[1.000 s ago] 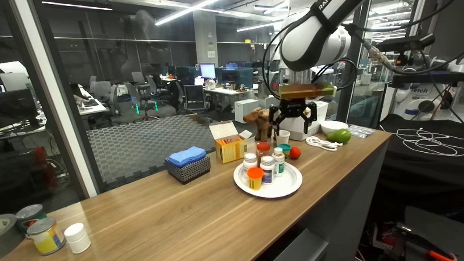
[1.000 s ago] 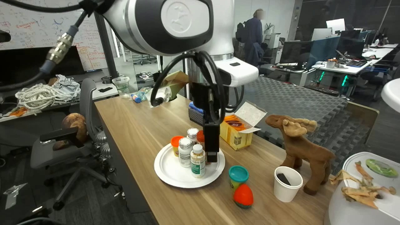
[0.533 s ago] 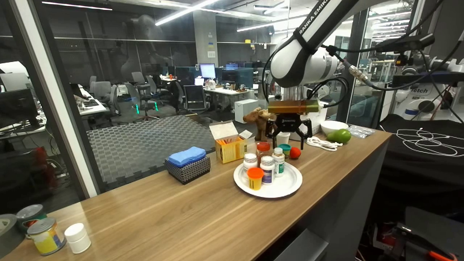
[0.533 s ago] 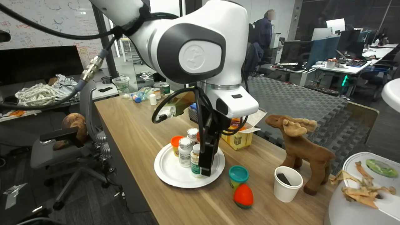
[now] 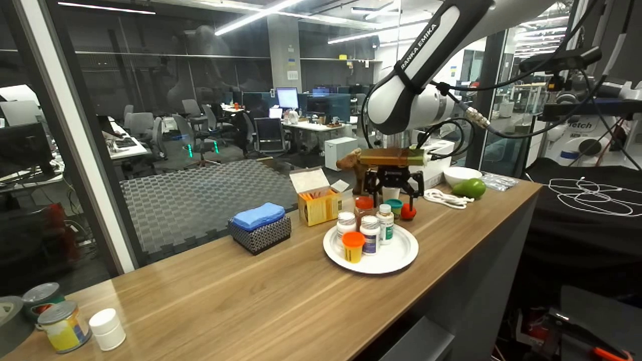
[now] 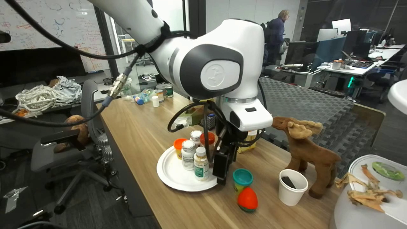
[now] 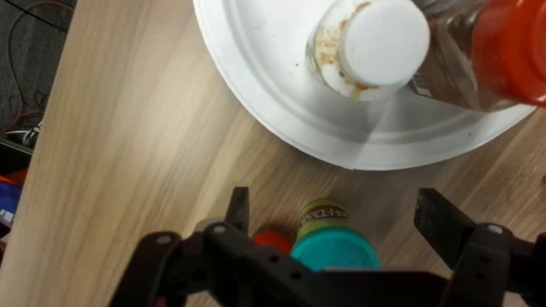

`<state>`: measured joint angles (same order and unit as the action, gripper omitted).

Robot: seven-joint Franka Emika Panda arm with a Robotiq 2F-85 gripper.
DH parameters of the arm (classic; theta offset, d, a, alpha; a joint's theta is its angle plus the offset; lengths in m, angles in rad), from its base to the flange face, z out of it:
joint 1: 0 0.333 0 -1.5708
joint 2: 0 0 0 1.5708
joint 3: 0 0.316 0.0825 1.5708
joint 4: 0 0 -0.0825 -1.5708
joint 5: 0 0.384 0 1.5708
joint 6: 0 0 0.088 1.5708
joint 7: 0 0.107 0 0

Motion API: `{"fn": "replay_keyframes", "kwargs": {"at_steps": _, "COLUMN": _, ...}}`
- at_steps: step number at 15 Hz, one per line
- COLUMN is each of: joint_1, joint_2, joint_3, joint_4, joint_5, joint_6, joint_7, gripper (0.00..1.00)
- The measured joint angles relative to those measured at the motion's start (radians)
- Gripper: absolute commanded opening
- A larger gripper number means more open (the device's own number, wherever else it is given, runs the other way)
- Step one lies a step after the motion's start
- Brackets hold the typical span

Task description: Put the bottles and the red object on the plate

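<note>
Arm (image 5: 436, 55) slanted, upper right down to centre-right in an exterior view | wrist (image 6: 229, 70) bent at its lower end | gripper (image 5: 393, 205) beneath, pointing down, near vertical | fingers (image 7: 238, 209) black, spread wide apart, tips about level in wrist view

The bottles (image 6: 188, 157) look plastic, the plate (image 7: 251, 81) smooth, the counter (image 7: 128, 128) glossy wood.

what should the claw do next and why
I'd probably shift the open claw sideways to centre the red piece between its jaws. It lies off the plate, beside the teal-lidded tub, while several bottles stand on the plate. In the wrist view the claw partly hides that piece, the tub sitting more central.
</note>
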<state>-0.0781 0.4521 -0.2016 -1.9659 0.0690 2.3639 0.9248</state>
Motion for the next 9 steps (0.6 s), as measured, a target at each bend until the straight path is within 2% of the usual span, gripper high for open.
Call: {"fn": "replay_keyframes", "kwargs": {"at_steps": 9, "joint_1": -0.016, "joint_2": 0.081, "joint_3": -0.016, "joint_4": 0.09, "joint_5": 0.0, "joint_6": 0.02, "joint_7": 0.039, "gripper": 1.0}}
